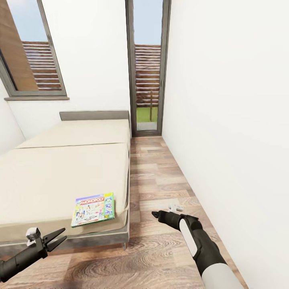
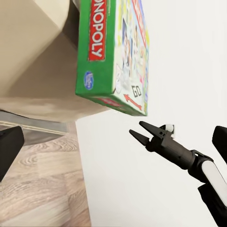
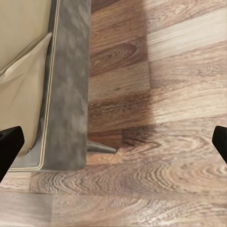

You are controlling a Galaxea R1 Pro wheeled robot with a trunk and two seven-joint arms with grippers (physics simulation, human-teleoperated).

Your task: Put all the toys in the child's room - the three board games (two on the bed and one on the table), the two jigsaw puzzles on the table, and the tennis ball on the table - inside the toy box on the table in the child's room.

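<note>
A green-edged Monopoly board game [image 1: 93,209] lies flat on the beige bed [image 1: 60,172], close to its near right corner. My left gripper [image 1: 64,235] hovers open just below and left of that corner, short of the box, with nothing between its fingers. In the left wrist view the Monopoly box [image 2: 113,52] is close ahead, and my right gripper [image 2: 136,131] is beyond it. My right gripper [image 1: 154,214] hangs open and empty over the wood floor, right of the bed corner. Its dark fingertips [image 3: 9,146] stand far apart above the bed frame's leg [image 3: 101,147].
A white wall [image 1: 233,140] runs along the right. A strip of wood-plank floor [image 1: 156,172] lies between the wall and the bed and leads to a tall dark-framed window [image 1: 147,68]. The grey headboard [image 1: 94,115] stands against the far wall.
</note>
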